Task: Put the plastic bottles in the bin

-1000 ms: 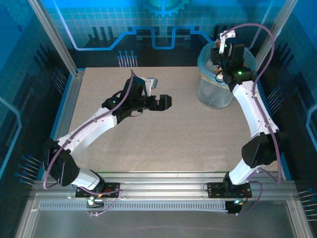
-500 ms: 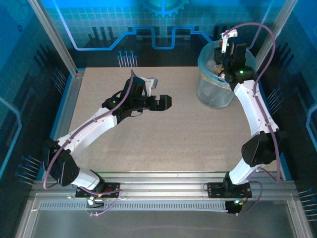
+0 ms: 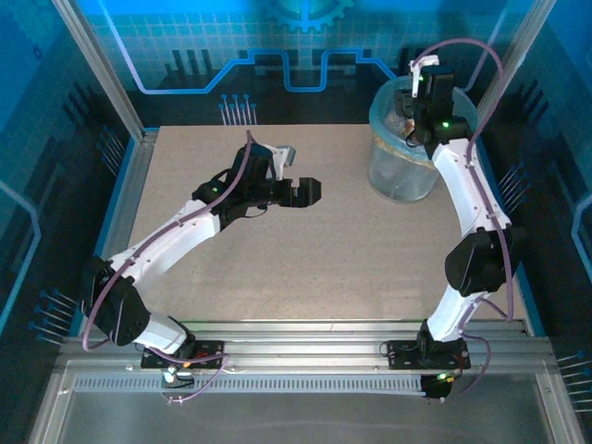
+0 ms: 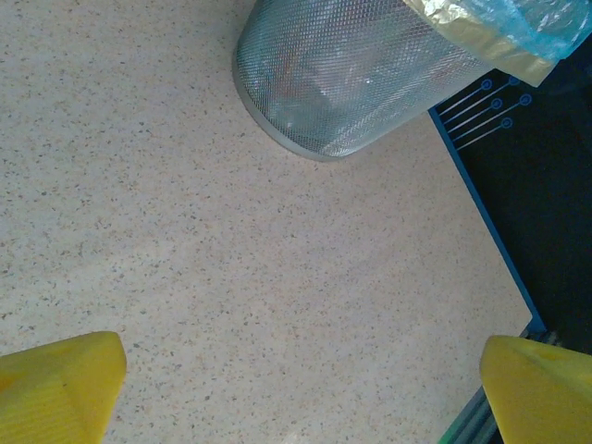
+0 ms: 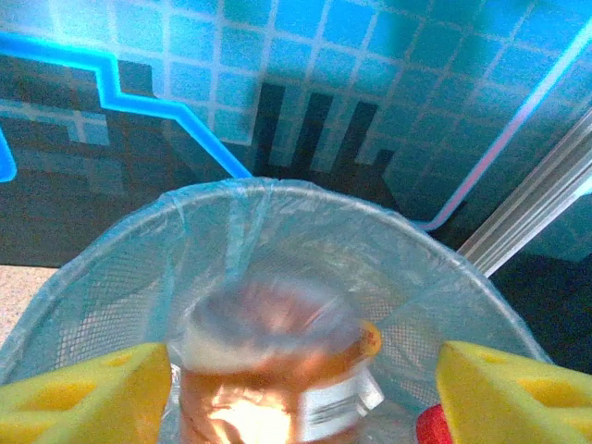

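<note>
release step: right gripper (image 5: 301,393) jaws parted wide above the bin (image 5: 277,196); a blurred bottle (image 5: 268,365) sits loose between them, apparently dropping. left gripper (image 4: 301,388) wide open, empty. next: lift the right arm clear.

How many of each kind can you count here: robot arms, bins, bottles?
Robot arms: 2 (left arm, right arm)
Bin: 1
Bottle: 1 plainly seen, blurred, at the bin's mouth
Total: 4

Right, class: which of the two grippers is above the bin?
The right gripper: its yellow fingers frame the bin and its blue-lined rim, with a blurred bottle between them. The left gripper hangs over the table, the bin ahead of it.
</note>
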